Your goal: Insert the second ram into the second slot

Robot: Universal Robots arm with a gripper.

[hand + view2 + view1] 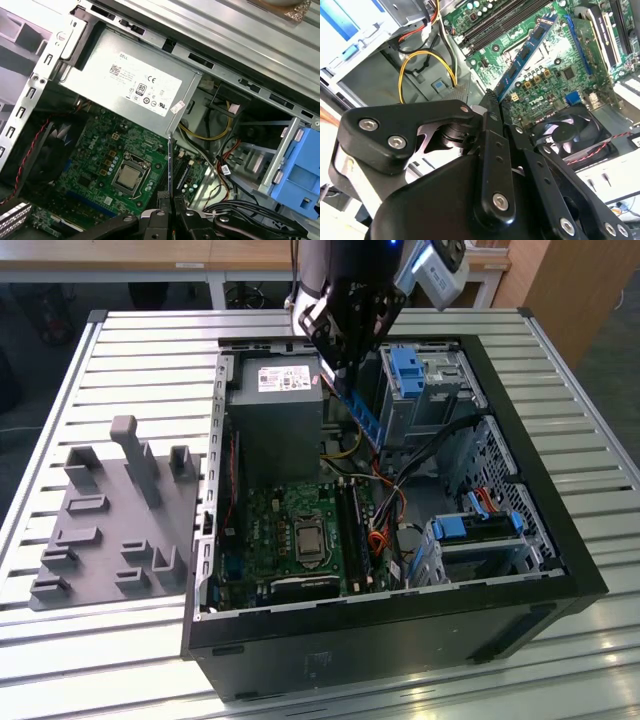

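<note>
From my station I count one open computer case (350, 650) on one slatted table (150, 350), with one grey fixture block (110, 530) at the exterior view's left. Inside the case I count one motherboard (270, 530), one processor socket (308, 540), one grey power supply (275, 410) and two blue drive latches, the upper latch (405, 370) and the lower latch (452, 528), both toward the exterior view's right. I also count one gripper (340, 375), one blue ram stick (365, 420) and, in the second wrist view, one black fan (570, 132); the number of memory slots I cannot tell.

Worktop (130, 350): slatted metal
Case (400, 640): black, open, on worktop
Jig (110, 520): grey, at exterior view's left of case
Power supply (275, 410): grey, beside motherboard (262, 530)
</note>
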